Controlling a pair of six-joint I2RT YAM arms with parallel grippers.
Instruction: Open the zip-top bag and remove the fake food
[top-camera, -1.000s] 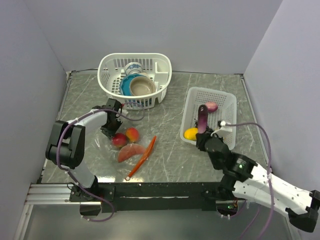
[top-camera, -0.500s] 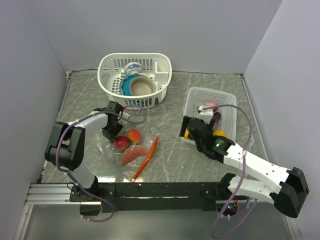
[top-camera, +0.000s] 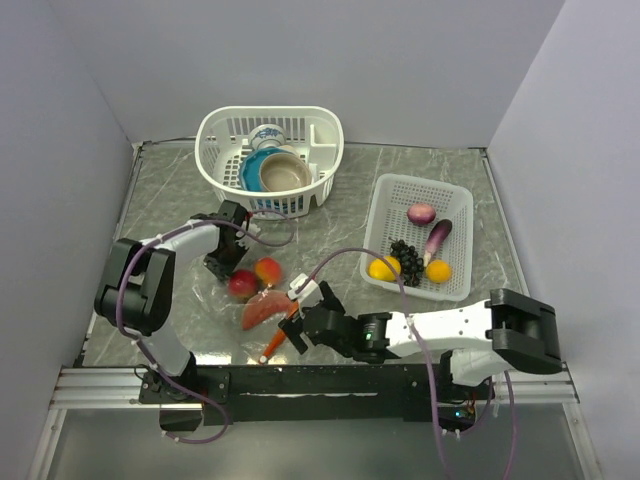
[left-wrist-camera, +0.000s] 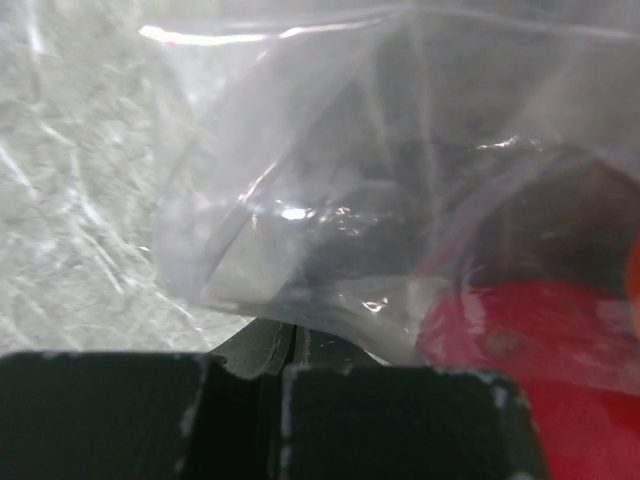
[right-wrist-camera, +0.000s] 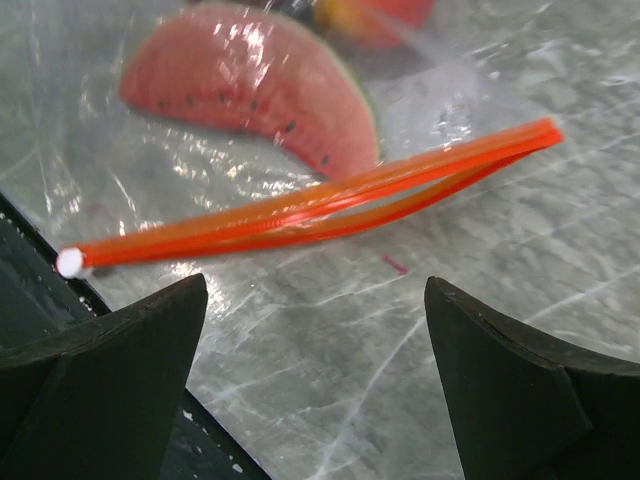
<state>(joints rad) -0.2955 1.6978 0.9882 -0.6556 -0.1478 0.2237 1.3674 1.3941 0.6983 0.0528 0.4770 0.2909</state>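
The zip-top bag (top-camera: 255, 300) lies flat on the table, its orange zip strip (top-camera: 291, 316) on the near right side. Inside it are a red apple (top-camera: 241, 284), an orange-red fruit (top-camera: 267, 270) and a watermelon slice (top-camera: 262, 310). My left gripper (top-camera: 222, 262) is shut on the bag's far left corner; the left wrist view shows its jaws (left-wrist-camera: 288, 345) pinching clear plastic beside the apple (left-wrist-camera: 530, 340). My right gripper (top-camera: 295, 326) is open just short of the zip strip (right-wrist-camera: 320, 205), its fingers (right-wrist-camera: 110, 350) wide apart over bare table, with the watermelon slice (right-wrist-camera: 250, 85) beyond.
A white tray (top-camera: 455, 205) at the right holds a purple onion (top-camera: 422, 213), an eggplant (top-camera: 437, 240), dark grapes (top-camera: 403, 255), a lemon (top-camera: 382, 268) and an orange (top-camera: 438, 271). A white basket (top-camera: 225, 130) with ceramic bowls stands at the back. The table's black front edge runs just below the right gripper.
My right gripper let the eggplant go into the tray, then swung left and down to the bag's zip strip with its jaws open. The left gripper has kept its hold on the bag.
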